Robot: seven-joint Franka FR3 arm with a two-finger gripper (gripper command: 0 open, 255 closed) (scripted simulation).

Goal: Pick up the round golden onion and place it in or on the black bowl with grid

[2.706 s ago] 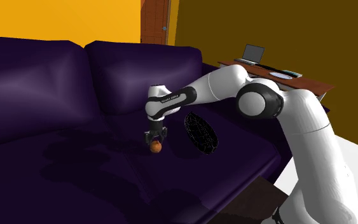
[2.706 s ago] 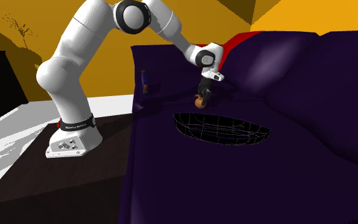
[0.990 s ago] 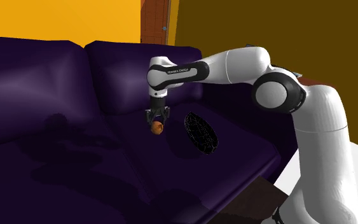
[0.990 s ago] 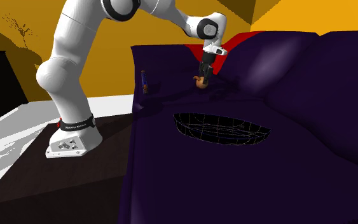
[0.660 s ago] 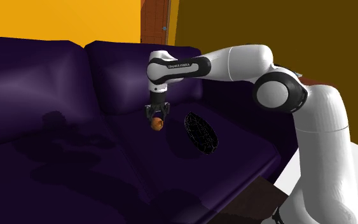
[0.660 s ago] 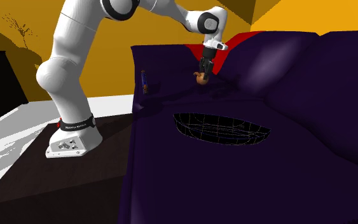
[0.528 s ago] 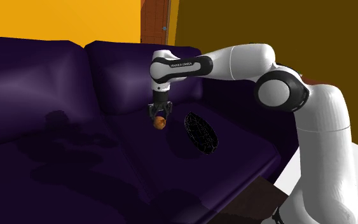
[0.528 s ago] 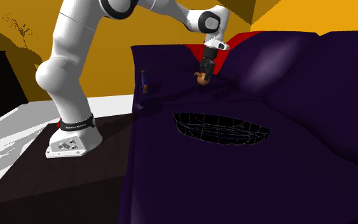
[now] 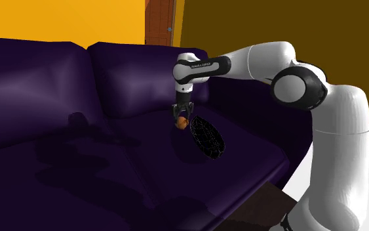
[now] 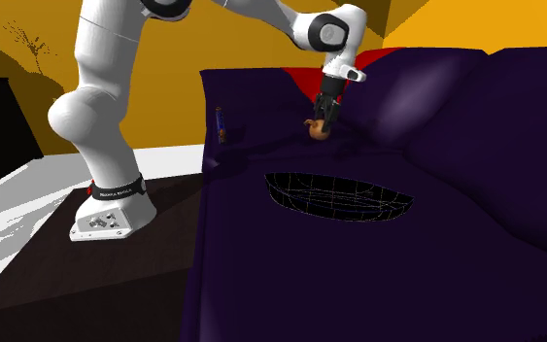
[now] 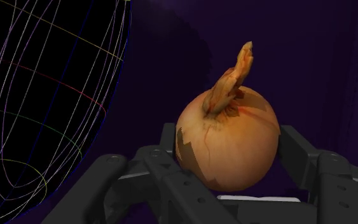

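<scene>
Two black fingers (image 11: 301,159) of the gripper (image 9: 181,121) are pinching the golden-brown onion (image 11: 228,137) around its middle, and it is hanging over the purple sofa seat (image 9: 111,170), near the black grid bowl (image 10: 337,197). The carry is probably calling for a level sweep past the rim, then lowering well inside before releasing, since a round onion is likely to roll.

Dim overall, soft arm shadows (on sofa (image 9: 78,197))
</scene>
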